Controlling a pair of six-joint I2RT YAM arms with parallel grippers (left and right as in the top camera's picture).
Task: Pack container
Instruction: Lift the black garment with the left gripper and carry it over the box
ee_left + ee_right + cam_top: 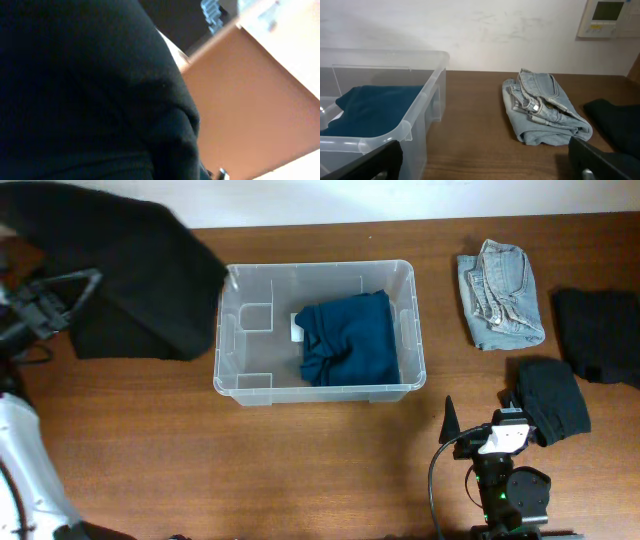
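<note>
Left wrist view is just black garment (90,90), so can't tell if the left gripper (85,282) is clamped; the right gripper (485,160) gapes wide, empty. Meanwhile the container (316,394) sits just beside that garment, which could snag the rim and flop outside.

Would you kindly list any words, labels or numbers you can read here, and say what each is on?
No text can be read.
White label on the container base: too small to read.
Wall panel, display and markings: too blurred to read.
</note>
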